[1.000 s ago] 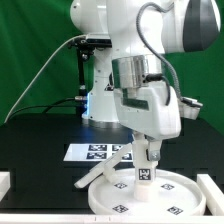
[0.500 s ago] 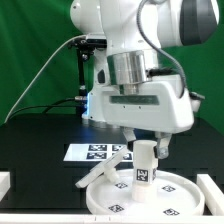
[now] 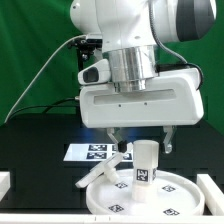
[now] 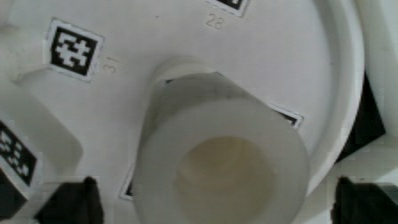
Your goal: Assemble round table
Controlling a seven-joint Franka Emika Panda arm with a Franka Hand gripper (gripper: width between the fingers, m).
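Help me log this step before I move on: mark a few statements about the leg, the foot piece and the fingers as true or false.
1. The leg stands upright on the round disc. True.
2. The fingers are shut on the leg. False: they are open, one on each side of the leg's top, with gaps between.
3. The cross-shaped foot piece is fitted on top of the leg. False: it lies tilted, partly on the disc, at the exterior view's left of the leg. The wrist view shows the leg's top bare.
4. The marker board lies flat on the table beyond the disc in the exterior view. True.
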